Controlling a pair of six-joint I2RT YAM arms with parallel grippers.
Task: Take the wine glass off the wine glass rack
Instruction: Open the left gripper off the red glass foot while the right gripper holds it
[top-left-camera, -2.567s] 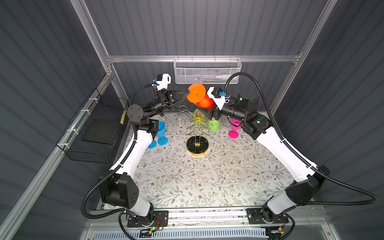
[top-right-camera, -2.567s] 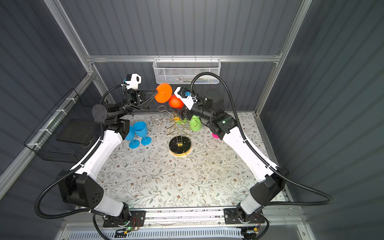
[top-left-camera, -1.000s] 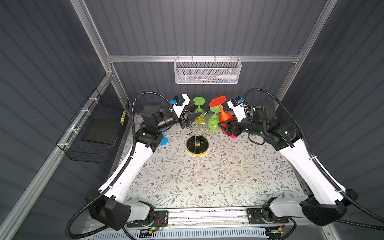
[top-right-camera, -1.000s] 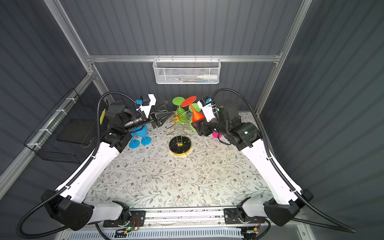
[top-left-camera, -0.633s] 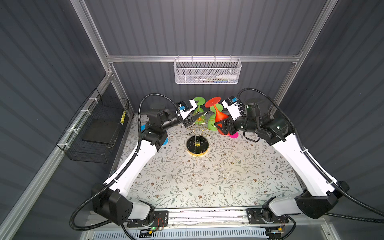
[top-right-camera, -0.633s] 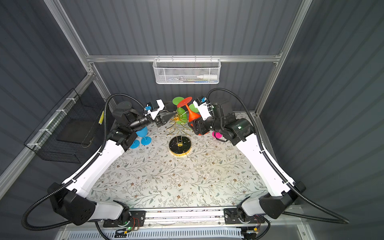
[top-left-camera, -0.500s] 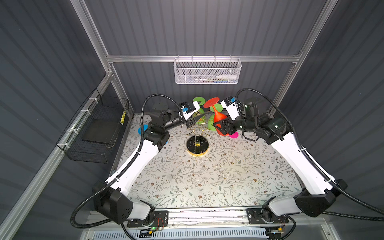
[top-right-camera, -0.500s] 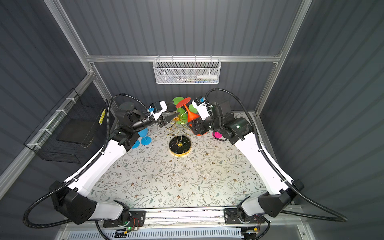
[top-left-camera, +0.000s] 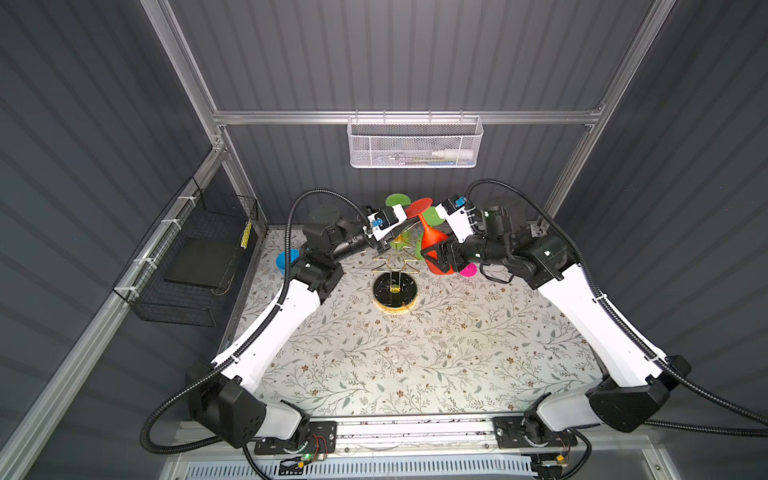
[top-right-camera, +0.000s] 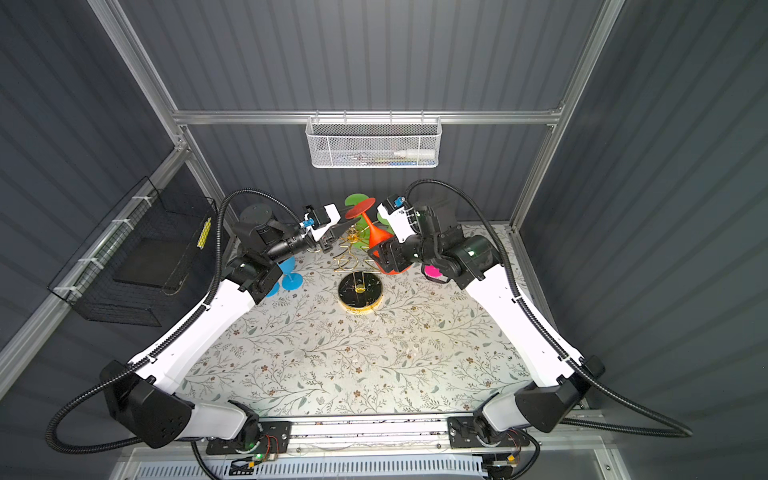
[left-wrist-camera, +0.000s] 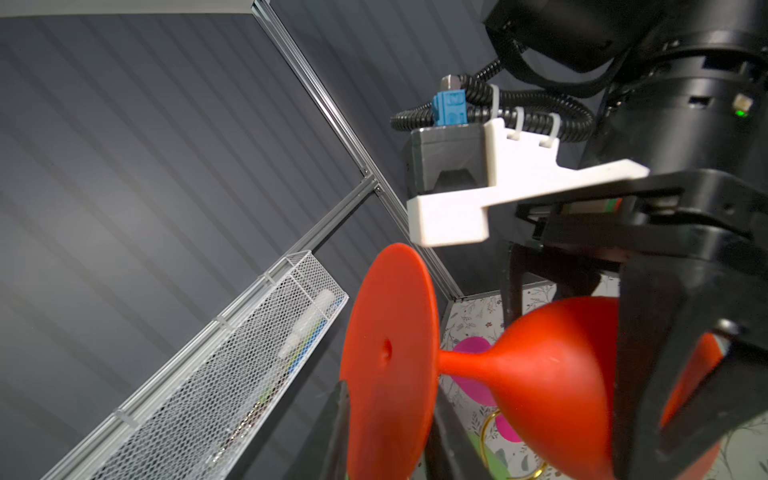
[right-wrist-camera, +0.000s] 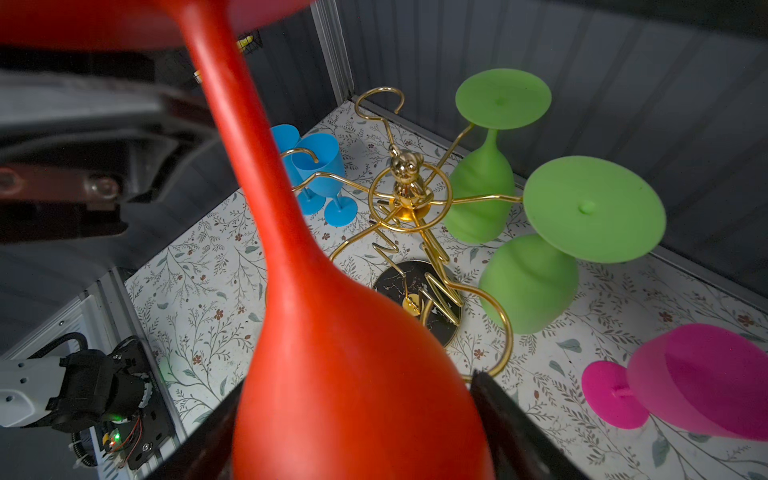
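Overhead stereo pair, close wrist views

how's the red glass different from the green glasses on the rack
Colour: the red glass is red, the green glasses green. Support: the right gripper clamps the red glass by its bowl; the green glasses hang from arms of the rack. Shared: same shape, all foot up.

Red wine glass (top-left-camera: 432, 239): carried by right gripper (top-left-camera: 440, 257) from high over wine glass rack (top-left-camera: 384, 291) down to rack's R side, foot up. Left gripper (top-left-camera: 409, 225): brought fwd to glass foot; jaws opened around foot disc.
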